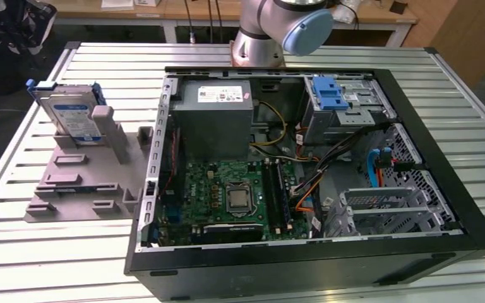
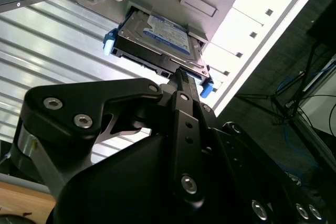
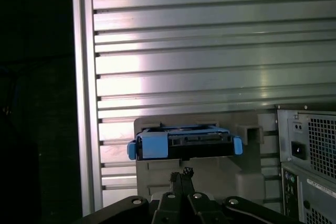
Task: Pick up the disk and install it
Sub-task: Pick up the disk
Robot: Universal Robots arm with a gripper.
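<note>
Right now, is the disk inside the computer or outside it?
Outside. The disk leans on the grey holder on the table, at the exterior view's left of the open computer case.

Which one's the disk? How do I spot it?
Find the big open computer case. On the exterior view's left of it lies a grey stand, with the disk propped up on it. It's the silver slab with a blue frame and a white-and-blue label.

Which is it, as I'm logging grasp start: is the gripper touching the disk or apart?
Apart. In the first wrist view, grey fixture shows between the gripper and the disk.
</note>
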